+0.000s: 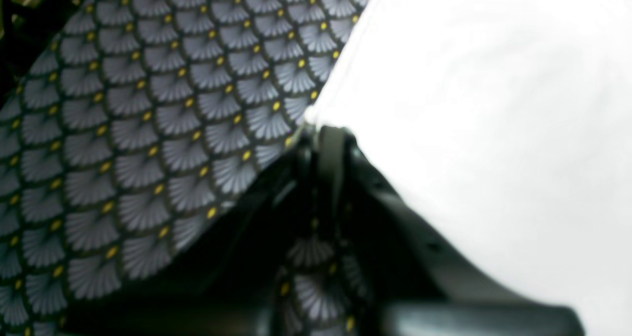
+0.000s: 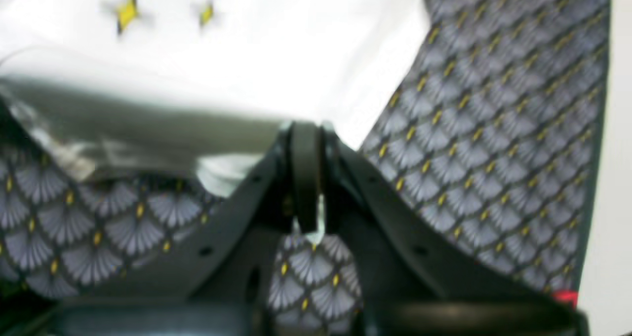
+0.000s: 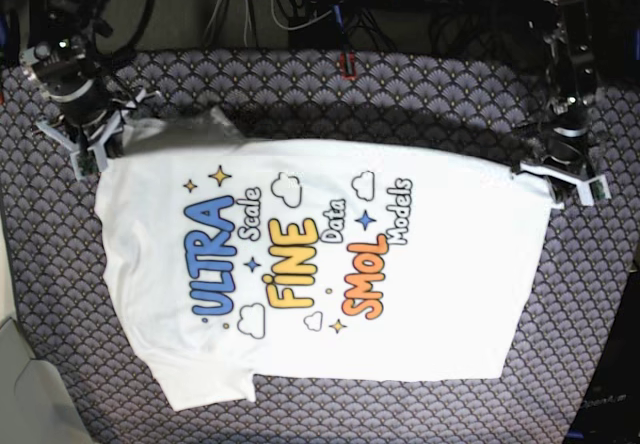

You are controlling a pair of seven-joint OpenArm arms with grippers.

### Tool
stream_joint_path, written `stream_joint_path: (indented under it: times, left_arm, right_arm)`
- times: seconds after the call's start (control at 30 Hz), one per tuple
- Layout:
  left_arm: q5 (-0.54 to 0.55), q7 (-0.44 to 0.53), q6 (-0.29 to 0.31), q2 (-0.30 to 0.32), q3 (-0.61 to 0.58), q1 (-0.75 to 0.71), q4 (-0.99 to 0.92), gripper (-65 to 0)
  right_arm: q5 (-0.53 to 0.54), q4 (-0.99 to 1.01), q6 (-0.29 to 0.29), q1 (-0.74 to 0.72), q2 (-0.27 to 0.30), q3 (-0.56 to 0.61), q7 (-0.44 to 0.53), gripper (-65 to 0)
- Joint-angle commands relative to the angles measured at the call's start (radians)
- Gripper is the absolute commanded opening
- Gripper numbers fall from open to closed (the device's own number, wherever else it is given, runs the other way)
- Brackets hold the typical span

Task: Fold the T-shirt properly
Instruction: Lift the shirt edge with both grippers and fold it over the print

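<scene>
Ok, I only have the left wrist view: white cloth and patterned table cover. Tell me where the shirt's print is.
Observer: Face up. In the base view the T-shirt is spread out with its far edge lifted, "ULTRA", "FINE" and "SMOL" showing.
Operator: Report the other claw.
Observer: The right claw is shut on the T-shirt's edge, with a sliver of white cloth between its fingers.
Operator: Place both claws on the shirt.
Observer: In the base view the right claw is at the shirt's upper-left corner; the left claw is at its upper-right corner.
Operator: Check the near sleeve.
Observer: It lies flat at the lower left, untouched.
</scene>
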State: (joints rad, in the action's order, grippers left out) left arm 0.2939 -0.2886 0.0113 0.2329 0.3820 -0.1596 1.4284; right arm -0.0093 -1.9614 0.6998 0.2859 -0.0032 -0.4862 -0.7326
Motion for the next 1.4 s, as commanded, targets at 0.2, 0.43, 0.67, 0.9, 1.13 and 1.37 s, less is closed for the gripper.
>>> stream_joint_path:
  times: [0.2, 0.43, 0.67, 0.9, 1.13, 1.37]
  left_arm:
    - [-0.111, 0.021, -0.003, 0.023, -0.070, 0.147, -0.100, -64.1]
    - [-0.207, 0.021, -0.003, 0.010, -0.070, 0.257, -0.102, -64.1]
    - [-0.313, 0.021, -0.001, 0.009, -0.071, 0.372, -0.154, -64.1]
    - [-0.324, 0.022, 0.000, 0.009, -0.071, 0.457, -0.295, -64.1]
    - [-0.324, 0.029, 0.000, 0.016, -0.165, 0.526, -0.424, -64.1]
    - [-0.324, 0.030, -0.003, 0.015, -0.214, 0.575, -0.487, -64.1]
  right_arm:
    - [0.009, 0.010, -0.002, -0.149, 0.068, 0.019, -0.071, -65.0]
    - [0.009, 0.138, -0.002, -0.282, 0.141, 0.093, -0.077, -65.0]
    - [0.009, 0.337, -0.002, -0.431, 0.222, 0.160, -0.069, -65.0]
    - [0.009, 0.517, -0.002, -0.544, 0.260, 0.251, -0.020, -65.0]
    - [0.007, 0.686, -0.002, -0.646, 0.289, 0.341, 0.037, -65.0]
    - [0.007, 0.794, -0.002, -0.726, 0.297, 0.389, 0.083, -65.0]
